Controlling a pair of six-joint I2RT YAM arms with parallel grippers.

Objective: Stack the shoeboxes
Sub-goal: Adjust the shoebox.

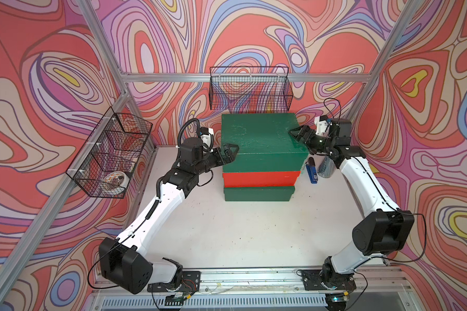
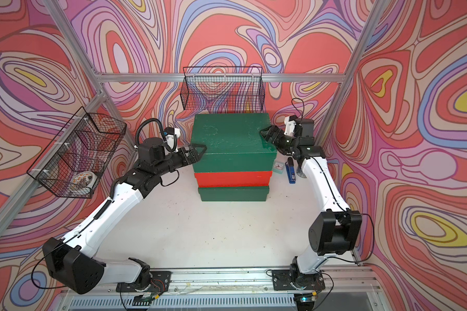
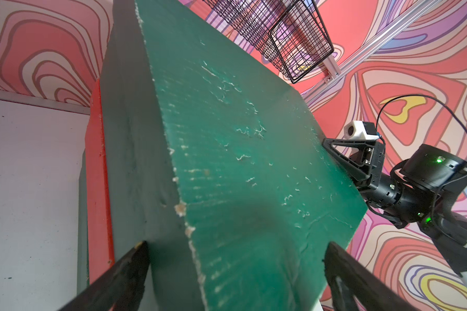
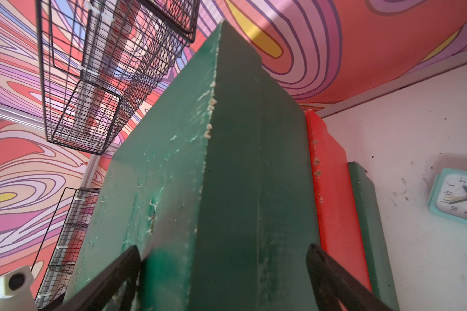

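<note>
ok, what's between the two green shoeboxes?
The red shoebox, sandwiched between the top green shoebox and the bottom green shoebox; shows in both top views.

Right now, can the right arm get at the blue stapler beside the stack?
Probably yes. The blue stapler lies uncovered on the table beside the right arm, whose jaws stand open at the edge of the top green shoebox. It sits close by the forearm, so the reach looks cramped.

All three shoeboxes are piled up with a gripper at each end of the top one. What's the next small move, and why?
Probably draw the left gripper and right gripper straight outward, off the top green box. It already rests on the red box over the bottom green box, and both sets of jaws stand open, gripping nothing.
</note>
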